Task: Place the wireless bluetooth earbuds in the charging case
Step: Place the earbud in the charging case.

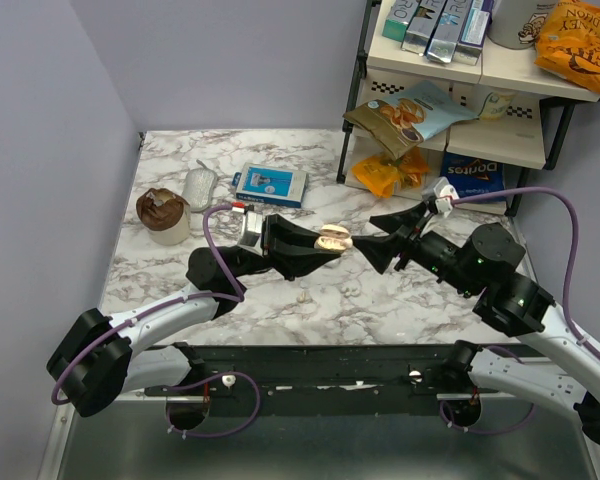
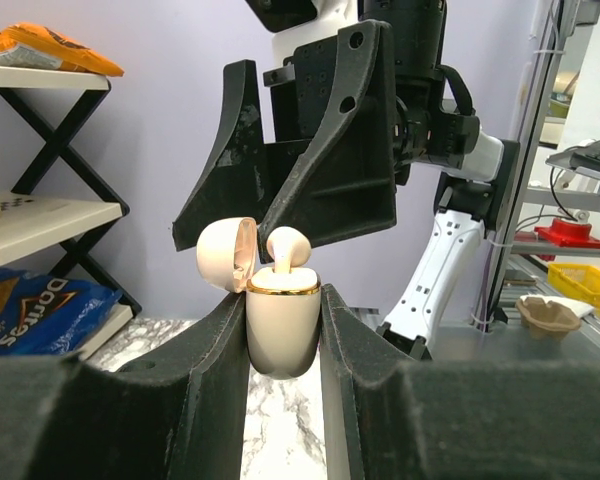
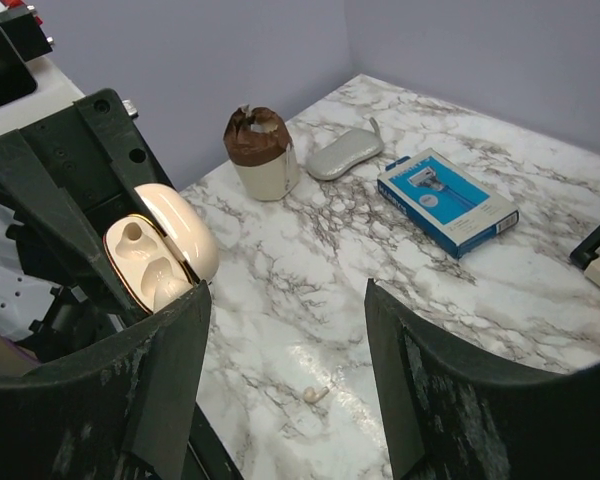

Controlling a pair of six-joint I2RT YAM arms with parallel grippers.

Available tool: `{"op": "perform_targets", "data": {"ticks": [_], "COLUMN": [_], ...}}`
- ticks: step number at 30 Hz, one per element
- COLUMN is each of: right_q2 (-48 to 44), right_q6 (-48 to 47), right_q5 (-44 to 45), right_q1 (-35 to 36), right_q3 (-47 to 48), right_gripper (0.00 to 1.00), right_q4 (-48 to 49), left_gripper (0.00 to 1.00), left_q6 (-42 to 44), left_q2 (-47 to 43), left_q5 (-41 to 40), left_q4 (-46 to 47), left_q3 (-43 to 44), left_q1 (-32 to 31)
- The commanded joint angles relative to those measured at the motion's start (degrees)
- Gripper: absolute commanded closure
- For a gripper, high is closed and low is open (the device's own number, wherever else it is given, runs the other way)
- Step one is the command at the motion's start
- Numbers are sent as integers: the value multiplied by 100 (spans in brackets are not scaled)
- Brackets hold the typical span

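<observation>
My left gripper (image 1: 325, 243) (image 2: 283, 300) is shut on the beige charging case (image 1: 332, 240) (image 2: 283, 330) (image 3: 155, 260) and holds it above the table. The case's lid is flipped open. One white earbud (image 2: 288, 248) (image 3: 170, 285) stands in the case, while the slot beside it is empty. A second earbud (image 1: 302, 296) (image 3: 315, 394) lies loose on the marble table below. Just right of the case, my right gripper (image 1: 367, 240) (image 3: 285, 300) faces it, open with nothing between its fingers.
A brown-topped cup (image 1: 163, 213) (image 3: 263, 150), a grey pouch (image 1: 199, 186) (image 3: 345, 158) and a blue box (image 1: 270, 185) (image 3: 447, 200) sit at the back left. A shelf rack (image 1: 460, 100) with snack bags stands at the back right.
</observation>
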Motion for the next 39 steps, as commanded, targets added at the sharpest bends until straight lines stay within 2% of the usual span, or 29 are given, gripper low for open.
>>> {"op": "perform_targets", "data": {"ticks": [1, 18, 27, 39], "right_q2": [-9, 96, -150, 52], "right_q6": [88, 149, -35, 9], "right_q5": [-339, -656, 284, -243], "right_q1": [30, 21, 30, 21], "right_q3": [55, 239, 283, 336], "right_gripper": [29, 29, 28, 28], "right_q4": [-137, -75, -549, -462], "left_gripper": [100, 100, 100, 100], "left_q6": [108, 143, 258, 135], "left_q2": [-23, 21, -76, -41], "left_q5": [-64, -117, -249, -187], "left_q4": [2209, 2200, 2183, 2192], "left_q3": [-24, -76, -94, -85], "left_q1": [-29, -46, -46, -46]}}
